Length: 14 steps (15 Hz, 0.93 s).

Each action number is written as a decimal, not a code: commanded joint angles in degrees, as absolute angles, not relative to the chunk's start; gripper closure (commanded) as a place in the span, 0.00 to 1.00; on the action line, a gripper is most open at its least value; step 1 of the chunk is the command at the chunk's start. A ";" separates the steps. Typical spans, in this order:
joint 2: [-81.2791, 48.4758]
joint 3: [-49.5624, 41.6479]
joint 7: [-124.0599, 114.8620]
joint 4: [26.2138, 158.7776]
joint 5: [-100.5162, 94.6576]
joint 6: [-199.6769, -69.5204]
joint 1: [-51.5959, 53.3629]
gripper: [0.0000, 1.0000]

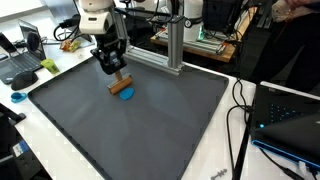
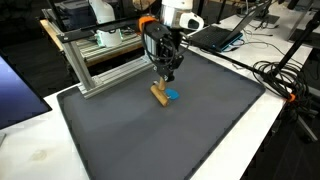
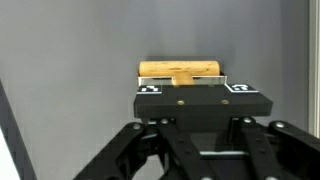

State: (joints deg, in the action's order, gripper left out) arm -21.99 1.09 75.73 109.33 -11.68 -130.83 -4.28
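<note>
A robot arm (image 1: 97, 22) reached down over a dark grey mat (image 1: 150, 125) that covered most of a white counter (image 2: 30, 150). Its jaws were clenched on a small wooden roller (image 1: 120, 85), gripping it near its upper end. In both exterior views the roller hung tilted under the jaws, its lower end down at the mat, near the mat's far side. A blue disc (image 1: 126, 96) lay flat on the mat just beside that lower end; the pictures did not show clearly whether roller and disc touched. In the wrist view the roller (image 3: 180, 69) ran crosswise as a pale tan bar just beyond the black jaws, with plain grey mat behind it and the disc out of sight. A metal frame (image 2: 85, 60) of silver bars stood at the mat's edge, near the arm, with a white robot base behind it. An open laptop (image 2: 215, 37) sat on the counter past the mat. Black cables (image 1: 238, 110) trailed along the counter's edge in an exterior view, next to another dark laptop (image 1: 290, 115). The rest of the mat around the roller and disc showed only its grey surface.
</note>
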 commanded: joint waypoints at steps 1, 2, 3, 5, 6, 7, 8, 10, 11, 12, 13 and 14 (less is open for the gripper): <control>-22.64 0.08 73.45 109.45 -11.24 -129.15 -5.22 0.78; -21.78 0.16 73.35 109.06 -9.66 -127.73 -5.98 0.78; -20.40 0.10 72.96 108.69 -7.89 -126.30 -6.88 0.78; -18.40 -0.73 69.84 108.19 -5.57 -124.66 -8.12 0.78; -17.01 -0.62 69.45 107.94 -3.40 -123.76 -9.05 0.78; -15.95 -0.70 68.44 107.61 -1.65 -123.06 -9.57 0.78; -14.85 -0.85 66.88 107.13 -0.09 -122.65 -9.77 0.78; -12.94 -1.21 61.76 105.78 1.46 -121.80 -9.28 0.78; -12.31 -1.57 57.91 105.33 0.94 -122.18 -8.61 0.78; -11.81 -1.75 54.05 105.01 0.31 -122.40 -8.04 0.78; -11.57 -1.76 50.26 104.63 -0.07 -122.43 -7.58 0.78; -11.32 -1.81 46.33 104.49 -0.64 -122.93 -7.09 0.78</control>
State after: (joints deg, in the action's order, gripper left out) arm -12.60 -1.03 55.70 105.47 -0.34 -123.66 -8.89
